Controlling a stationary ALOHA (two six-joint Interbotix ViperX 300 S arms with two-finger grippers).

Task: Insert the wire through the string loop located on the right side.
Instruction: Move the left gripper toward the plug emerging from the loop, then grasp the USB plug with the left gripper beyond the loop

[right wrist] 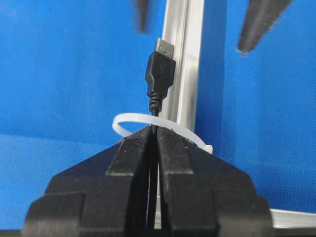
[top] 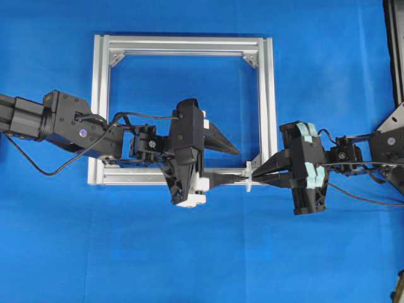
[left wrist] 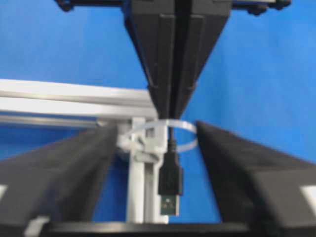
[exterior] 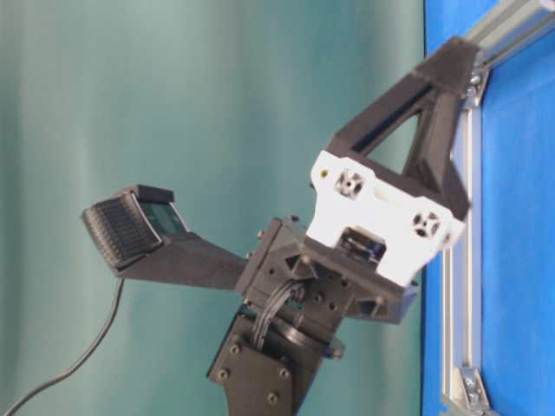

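Note:
The wire's black USB plug (right wrist: 160, 69) has passed through the white string loop (right wrist: 148, 123), with its metal tip beyond the loop. My right gripper (right wrist: 154, 131) is shut on the wire just behind the loop. In the left wrist view the plug (left wrist: 170, 182) hangs below the loop (left wrist: 165, 132), between the spread fingers of my open left gripper (left wrist: 157, 129), touching neither. From overhead, the loop (top: 249, 177) stands on the silver frame's (top: 270, 95) lower right corner, with the right gripper (top: 256, 178) on its right and the left gripper (top: 240, 167) on its left.
The square silver frame lies flat on the blue cloth (top: 202, 252), and both arms reach over its bottom rail (top: 132, 178). A thick black arm cable (top: 38, 165) loops at the left. The frame rail (exterior: 473, 260) also appears in the table-level view.

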